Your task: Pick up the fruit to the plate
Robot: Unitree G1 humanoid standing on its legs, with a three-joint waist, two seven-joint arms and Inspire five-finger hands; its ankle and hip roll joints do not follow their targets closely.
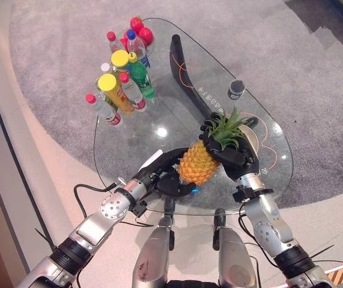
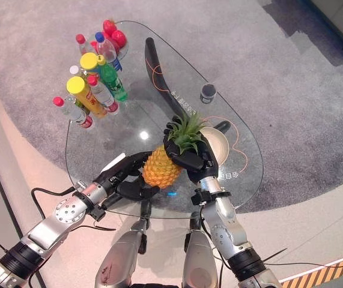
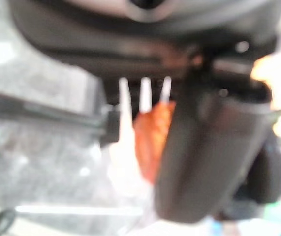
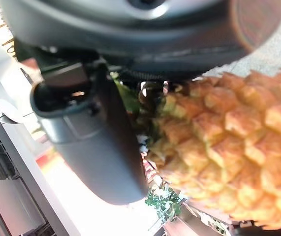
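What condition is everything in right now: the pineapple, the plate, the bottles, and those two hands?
Pineapple: lifted off the table, tilted, held between both hands.
Plate: empty, on the glass table.
Bottles: upright, capped, clustered.
Left hand: curled around the pineapple's base.
Right hand: curled around its leafy end.

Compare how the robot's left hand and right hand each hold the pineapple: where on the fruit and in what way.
The left hand cups the pineapple at its yellow base, from below; the right hand wraps the end near the green crown. The left hand lies nearer the table's front edge; the right hand is beside the plate. Both curl round the same fruit.
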